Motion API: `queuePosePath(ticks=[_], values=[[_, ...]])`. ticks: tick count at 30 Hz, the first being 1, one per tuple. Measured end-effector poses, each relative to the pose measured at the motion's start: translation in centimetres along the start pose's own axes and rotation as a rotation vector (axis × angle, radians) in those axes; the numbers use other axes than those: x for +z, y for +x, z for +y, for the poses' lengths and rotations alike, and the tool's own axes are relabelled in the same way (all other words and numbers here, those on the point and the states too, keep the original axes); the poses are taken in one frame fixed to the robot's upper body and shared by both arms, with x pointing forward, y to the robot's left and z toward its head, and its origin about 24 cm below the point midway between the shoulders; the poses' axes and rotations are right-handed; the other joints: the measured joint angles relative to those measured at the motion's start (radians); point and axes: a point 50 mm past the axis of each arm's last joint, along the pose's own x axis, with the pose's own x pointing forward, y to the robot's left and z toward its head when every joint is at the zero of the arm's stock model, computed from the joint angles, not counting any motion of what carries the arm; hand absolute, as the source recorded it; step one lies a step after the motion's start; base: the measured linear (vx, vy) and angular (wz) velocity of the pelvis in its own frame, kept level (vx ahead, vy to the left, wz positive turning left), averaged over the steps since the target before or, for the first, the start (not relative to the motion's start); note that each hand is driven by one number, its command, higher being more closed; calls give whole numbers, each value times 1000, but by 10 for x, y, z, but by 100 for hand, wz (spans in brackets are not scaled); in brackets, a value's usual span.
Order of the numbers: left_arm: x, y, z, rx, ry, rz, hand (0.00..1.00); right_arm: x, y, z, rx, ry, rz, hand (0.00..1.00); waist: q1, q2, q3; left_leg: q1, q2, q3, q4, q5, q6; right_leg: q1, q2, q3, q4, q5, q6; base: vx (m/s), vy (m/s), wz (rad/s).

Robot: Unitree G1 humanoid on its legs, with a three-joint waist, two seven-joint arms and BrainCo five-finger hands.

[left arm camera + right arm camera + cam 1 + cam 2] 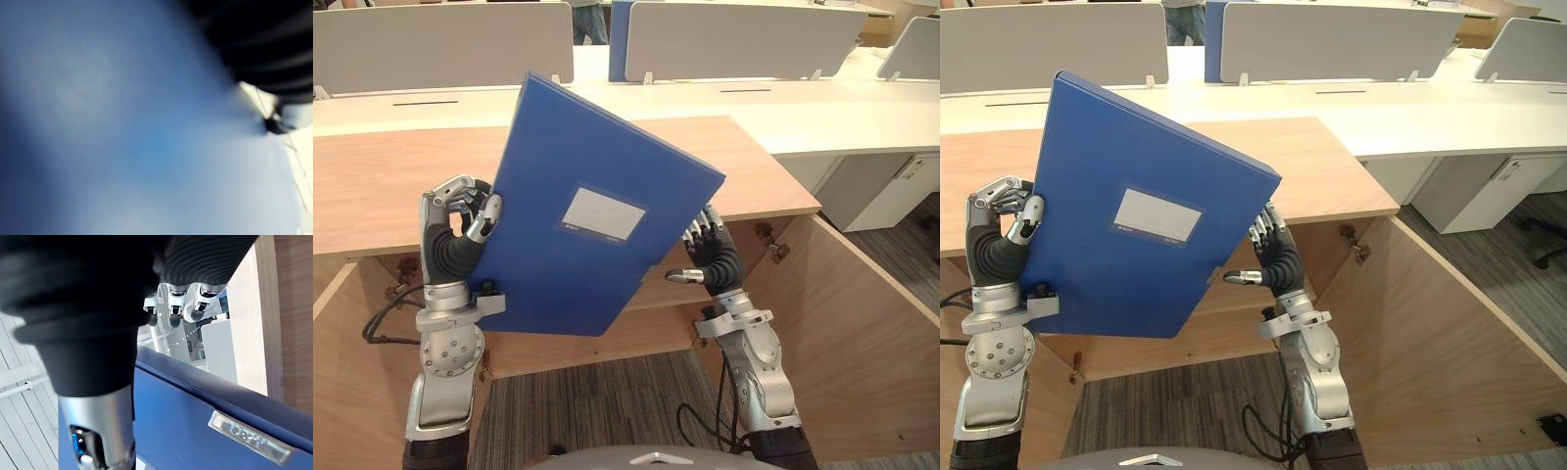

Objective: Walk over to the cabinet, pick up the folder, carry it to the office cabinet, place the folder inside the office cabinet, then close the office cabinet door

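Folder [597, 211]: blue, tilted, raised above open wooden cabinet [391, 186].
Left hand [460, 230]: curled round folder's edge.
Right hand [715, 257]: straight-fingered, beside opposite edge.

The folder [548, 255] is a solid deep blue, with a pale grey-white label [603, 214] inside a thin light border on its face. The cabinet [391, 186] is light brown wood with a fine straight grain on its top, and its open door [842, 323] on the right has the same warm tone. The far desks [822, 108] are plain white. Most of the far partition screens [440, 44] are flat light grey, and one panel [619, 39] is blue. The near carpet [597, 411] is dark grey with thin stripes. The left hand [460, 220] and right hand [713, 255] are silver with dark tips and black ribbed covers.
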Motion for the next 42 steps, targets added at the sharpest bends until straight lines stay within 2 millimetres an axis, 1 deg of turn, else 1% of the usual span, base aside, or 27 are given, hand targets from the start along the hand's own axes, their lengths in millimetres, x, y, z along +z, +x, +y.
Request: queuePosePath(ticks=[3, 9, 10, 12, 18, 19, 28, 32, 39, 40, 42], values=[[1, 1, -1, -3, -6, -5, 100, -2, 0, 2, 8, 13, 8, 0, 1, 2, -8, 0, 0, 0, 0, 0, 0, 0, 0, 0, 0, 1, 0, 0, 0, 0], [3, 0, -7, -14, -33, -6, 100, -9, 2, 16, 65, 55, 31, 0, 1, 2, -12, 0, -1, 0, -6, 1, 1, 0, -1, -2, 0, 1, -1, 0, 0, 0], [3, 0, -8, -17, -36, -7, 100, -11, 1, 17, 67, 58, 36, 0, 1, 2, -14, 0, -1, 0, -6, 1, 1, 0, -1, -2, 0, 1, -1, 0, 0, 0], [5, 0, -11, -27, -50, -9, 100, -19, 2, 19, 75, 72, 70, 0, 1, 2, -22, 0, -1, -1, -6, 1, 1, 0, -1, -3, 0, 1, -1, 0, 0, 0], [7, -2, -17, -19, -97, 1, 100, -26, 2, 23, 86, 97, 97, 0, 2, 7, -33, -1, -1, -5, -6, 3, 1, 0, -1, -7, 0, 0, -3, 0, 0, 0], [7, -2, -18, -20, -99, 1, 100, -26, 3, 24, 87, 104, 95, 100, 2, 7, -33, -2, -1, -5, -6, 4, 2, 0, -1, -7, 0, 0, -3, 0, 0, 0], [8, -2, -19, -11, -131, 4, 100, -23, 9, 24, 95, 116, 74, 100, 2, 6, -41, -9, -1, -7, -6, 11, 5, -10, -1, -8, 9, 0, -2, 0, 0, 0], [8, -2, -20, -10, -142, 5, 100, -24, 10, 26, 88, 126, 72, 100, 3, 6, -42, -9, -1, -7, -6, 16, 3, -12, -1, -8, 12, -4, -8, 0, 0, 0], [9, -3, -22, -16, -160, 7, 100, -24, 10, 26, 78, 144, 65, 100, 4, 2, -45, -13, 0, -7, -7, 19, 2, -16, -2, -8, 13, -1, -9, 0, 0, 0], [9, -3, -23, -17, -164, 9, 0, -23, 10, 26, 75, 143, 65, 100, 4, 0, -46, -14, 0, -8, -7, 19, 1, -16, -2, -8, 13, -1, -8, 0, 0, 0], [9, -4, -23, -17, -174, 13, 0, -23, 10, 26, 73, 144, 65, 100, 4, -4, -49, -15, 0, -8, -7, 16, -3, -16, -2, -7, 12, 0, -8, 0, 0, 0]])
